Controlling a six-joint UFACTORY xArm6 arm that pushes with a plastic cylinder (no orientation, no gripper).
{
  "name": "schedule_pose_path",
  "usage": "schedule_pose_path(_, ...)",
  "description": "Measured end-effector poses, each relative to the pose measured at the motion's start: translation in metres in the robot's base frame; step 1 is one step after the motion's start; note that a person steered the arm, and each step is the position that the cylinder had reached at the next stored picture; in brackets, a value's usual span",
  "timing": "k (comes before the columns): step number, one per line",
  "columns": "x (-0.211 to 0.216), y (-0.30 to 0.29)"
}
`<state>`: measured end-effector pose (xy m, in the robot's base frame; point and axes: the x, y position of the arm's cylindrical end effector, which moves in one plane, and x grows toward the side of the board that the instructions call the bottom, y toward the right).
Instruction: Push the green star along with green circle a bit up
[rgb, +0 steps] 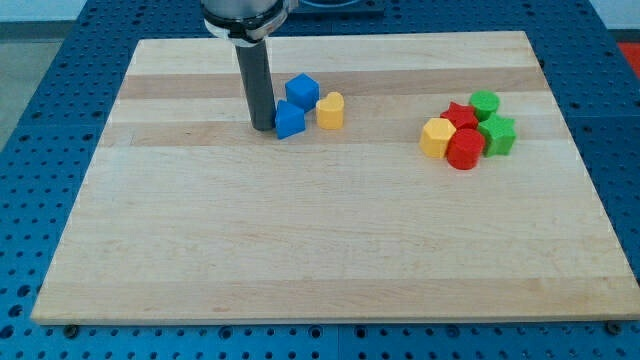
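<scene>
Green star (497, 134) and green circle (484, 102) sit in the right-hand cluster, star just below circle, hence one upward shove. My tip (263, 127) touches a blue block (289, 120), well apart. No pincer fitted.

The bench (330, 250) is pale wood, smooth and matt, with lengthwise grain bands. On it, the green star (498, 134) and green circle (485, 102) look like smooth, slightly glossy plastic. My tip (263, 127) ends a dark matt rod.
</scene>
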<state>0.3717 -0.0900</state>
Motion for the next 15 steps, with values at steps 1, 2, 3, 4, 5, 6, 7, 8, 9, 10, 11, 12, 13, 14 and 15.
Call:
schedule_pose_path(1, 0.0, 0.0)
schedule_pose_path(2, 0.007, -0.017)
schedule_pose_path(3, 0.042, -0.019)
schedule_pose_path(4, 0.07, 0.007)
schedule_pose_path(5, 0.078, 0.074)
schedule_pose_path(6, 0.078, 0.133)
schedule_pose_path(7, 0.085, 0.183)
schedule_pose_path(8, 0.108, 0.233)
schedule_pose_path(9, 0.111, 0.276)
schedule_pose_path(10, 0.094, 0.287)
schedule_pose_path(11, 0.077, 0.297)
schedule_pose_path(12, 0.068, 0.308)
schedule_pose_path(13, 0.053, 0.315)
schedule_pose_path(14, 0.033, 0.317)
schedule_pose_path(15, 0.013, 0.317)
